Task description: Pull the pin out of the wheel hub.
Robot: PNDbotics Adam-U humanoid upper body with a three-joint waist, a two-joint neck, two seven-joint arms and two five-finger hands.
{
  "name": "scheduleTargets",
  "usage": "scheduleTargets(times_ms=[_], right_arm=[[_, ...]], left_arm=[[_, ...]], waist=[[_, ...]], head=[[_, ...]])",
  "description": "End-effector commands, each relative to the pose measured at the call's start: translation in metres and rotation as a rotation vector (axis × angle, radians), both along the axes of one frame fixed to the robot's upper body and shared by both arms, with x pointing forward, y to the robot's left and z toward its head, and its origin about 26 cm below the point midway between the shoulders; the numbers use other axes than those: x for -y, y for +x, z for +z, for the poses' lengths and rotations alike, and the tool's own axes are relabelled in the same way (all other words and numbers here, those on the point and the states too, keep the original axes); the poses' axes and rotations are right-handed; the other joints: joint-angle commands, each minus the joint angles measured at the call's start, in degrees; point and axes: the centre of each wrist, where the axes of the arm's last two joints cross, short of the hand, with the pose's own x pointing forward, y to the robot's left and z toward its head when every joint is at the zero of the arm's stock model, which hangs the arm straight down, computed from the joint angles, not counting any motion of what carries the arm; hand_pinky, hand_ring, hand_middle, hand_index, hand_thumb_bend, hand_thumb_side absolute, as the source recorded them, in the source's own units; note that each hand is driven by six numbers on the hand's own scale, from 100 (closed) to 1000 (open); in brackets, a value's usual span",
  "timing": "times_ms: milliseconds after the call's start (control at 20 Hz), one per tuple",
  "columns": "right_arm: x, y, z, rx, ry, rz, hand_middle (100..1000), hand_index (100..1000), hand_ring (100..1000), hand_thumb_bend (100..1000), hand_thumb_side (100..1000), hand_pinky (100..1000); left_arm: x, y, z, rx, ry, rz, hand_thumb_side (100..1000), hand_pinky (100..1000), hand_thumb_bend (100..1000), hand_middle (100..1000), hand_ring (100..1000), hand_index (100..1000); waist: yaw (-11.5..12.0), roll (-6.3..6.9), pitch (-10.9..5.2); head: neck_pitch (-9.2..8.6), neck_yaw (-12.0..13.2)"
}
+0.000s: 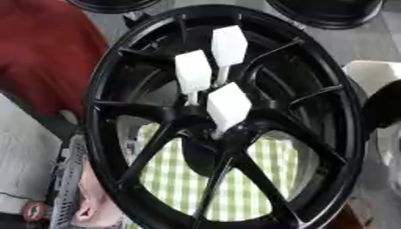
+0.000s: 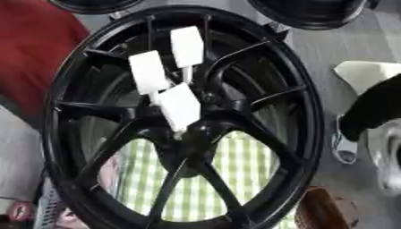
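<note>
A large black wheel hub (image 1: 117, 89) with thin spokes fills both views, and green-and-white checked cloth (image 1: 180, 183) shows through its lower openings. Three white pins with flat rectangular heads stick out of its centre: one at the top (image 1: 228, 44), one to the left (image 1: 193, 71), and one lowest and nearest the middle (image 1: 228, 106). Their thin stems run down toward the hub's centre (image 1: 223, 134). Neither of my hands shows in either view, and nothing touches the pins.
Red cloth (image 1: 43, 53) lies at the left. A metal mesh piece (image 1: 66, 179) and something pinkish (image 1: 92, 201) sit at the lower left. Two more black rims (image 2: 313, 11) lie at the top. A white object (image 2: 368, 74) and a dark shape (image 2: 376, 107) are at the right edge.
</note>
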Motion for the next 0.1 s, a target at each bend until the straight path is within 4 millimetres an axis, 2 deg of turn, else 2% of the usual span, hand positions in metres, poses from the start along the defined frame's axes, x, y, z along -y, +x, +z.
scheduleTargets(times_ms=[50,100], right_arm=[[-0.0111,0.0038,0.0016,0.066,0.047,0.073,711,745,770,100,627,705],[-0.014,0.0054,-0.0011,0.081,0.067,0.091,711,744,769,100,624,704]], left_arm=[[0.0012,-0.0022,0.0145,0.04,0.04,-0.021,579,898,269,838,925,868],[0.0018,-0.0019,0.016,0.044,0.043,-0.025,579,898,269,838,925,868]], waist=[[0.19,0.25,-1.25],[0.25,0.31,-1.23]], head=[[-0.39,-0.16],[-0.36,-0.15]])
